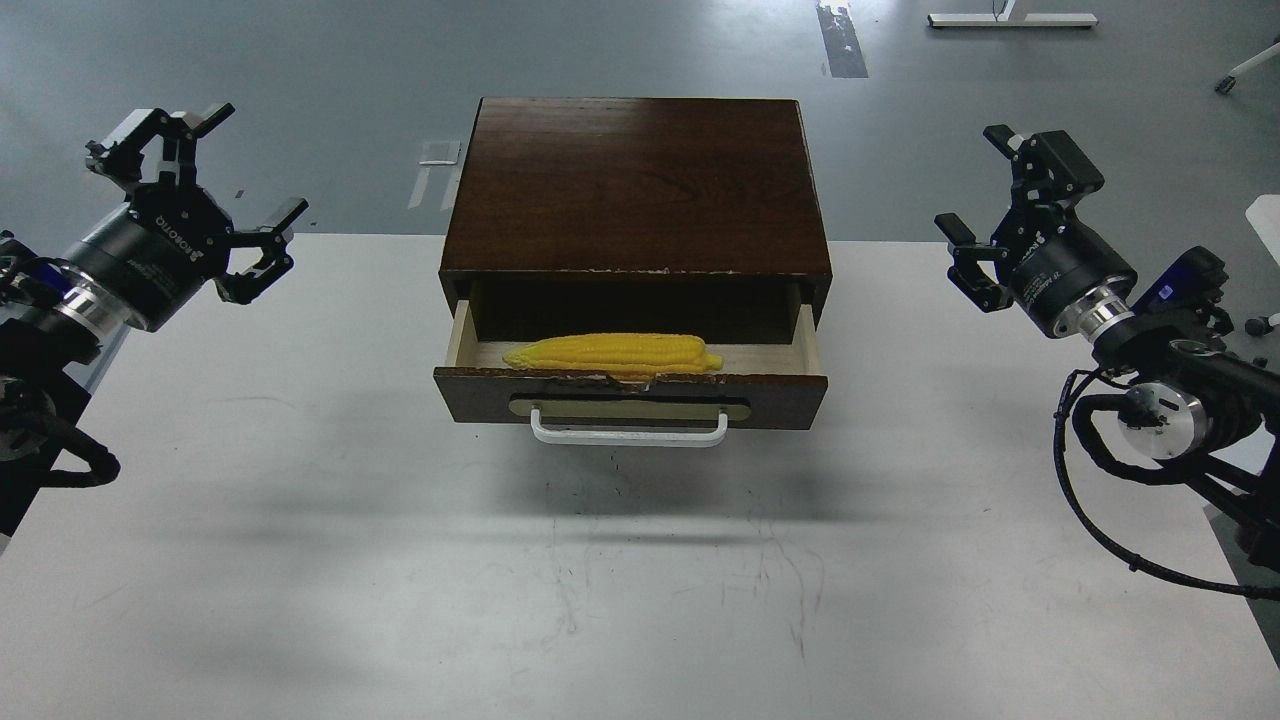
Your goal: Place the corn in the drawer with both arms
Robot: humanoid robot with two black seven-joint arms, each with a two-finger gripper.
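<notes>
The yellow corn [614, 354] lies lengthwise inside the drawer [632, 396], which stands pulled partly out of the dark brown wooden box [638, 185]. The drawer has a brass plate and a white bar handle [628, 431]. My left gripper [205, 185] is open and empty, raised over the table's far left edge, well left of the box. My right gripper [985, 215] is open and empty, raised over the table's far right side, well right of the box.
The box stands at the back middle of the white table [620, 580]. Grey floor lies beyond the table. A black cable [1095, 500] loops from my right arm over the table's right edge.
</notes>
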